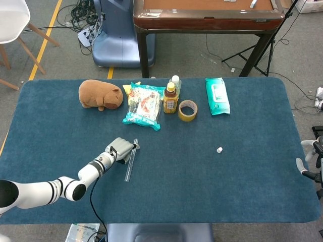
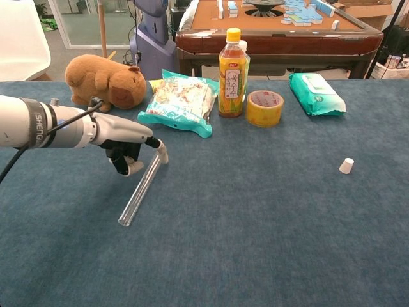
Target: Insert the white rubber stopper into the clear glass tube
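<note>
Head view: the table (image 1: 242, 196) is covered in dark teal cloth with rounded corners and stands on a grey floor. Behind it sits a brown-topped wooden table (image 1: 207, 15), a blue machine base (image 1: 117, 40) with a tangle of cables, a white chair (image 1: 12, 22) at upper left and a yellow floor line (image 1: 45, 40). Along the far side of the cloth lie a brown plush animal (image 1: 100, 94), a snack bag (image 1: 143, 105), a drink bottle (image 1: 170, 98), a roll of yellow tape (image 1: 187, 110) and a green wipes pack (image 1: 217, 96). The clear glass tube (image 1: 130, 164) lies flat, left of centre. The left hand (image 1: 119, 151) is at its far end, fingers curled down beside it; whether it actually grips the tube cannot be told. The white rubber stopper (image 1: 219, 149) stands alone, well apart to the right. The right hand (image 1: 309, 164) shows at the right table edge, fingers apart, holding nothing.

Chest view: the left hand (image 2: 131, 150) hovers low over the tube's (image 2: 139, 192) upper end, one fingertip touching or just beside it. The stopper (image 2: 346, 165) rests upright on the cloth at right. Glass doors show behind the chair.
</note>
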